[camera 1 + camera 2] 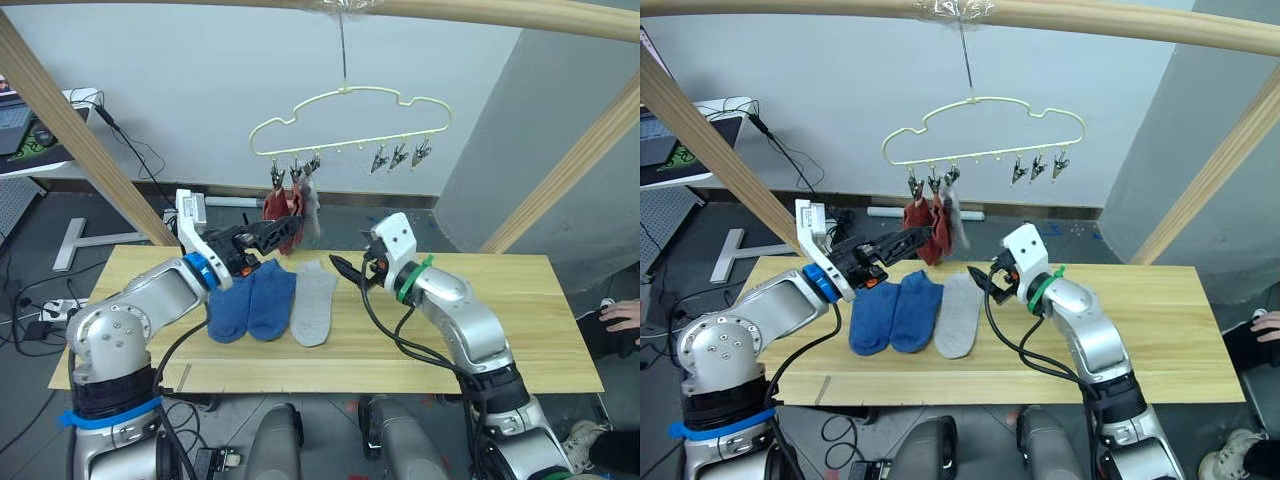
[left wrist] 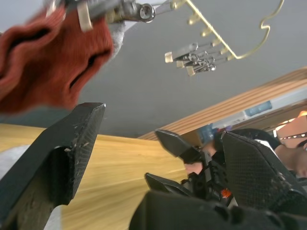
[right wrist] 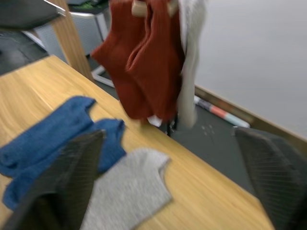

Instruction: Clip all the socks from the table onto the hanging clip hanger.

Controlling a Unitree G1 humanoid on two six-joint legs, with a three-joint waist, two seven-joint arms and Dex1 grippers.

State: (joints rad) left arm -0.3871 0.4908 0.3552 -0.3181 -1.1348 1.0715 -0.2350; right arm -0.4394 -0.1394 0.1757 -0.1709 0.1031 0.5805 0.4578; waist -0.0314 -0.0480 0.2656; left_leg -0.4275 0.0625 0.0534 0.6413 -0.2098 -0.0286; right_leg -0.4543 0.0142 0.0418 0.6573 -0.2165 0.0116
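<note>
hanging from the clip hanger (image 1: 345, 125) are two rust-red socks (image 1: 281, 207) and one grey sock (image 1: 310, 205); two blue socks (image 1: 252, 300) and a grey sock (image 1: 315, 301) lie mid-desk (image 1: 520, 330). left gripper (image 1: 910, 240) and right gripper (image 1: 343, 268) are held with jaws apart, empty. a wooden frame (image 1: 70, 135) surrounds.

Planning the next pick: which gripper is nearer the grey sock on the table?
Right. The right gripper hovers just beside the grey sock; the left gripper is up by the hung socks.
</note>
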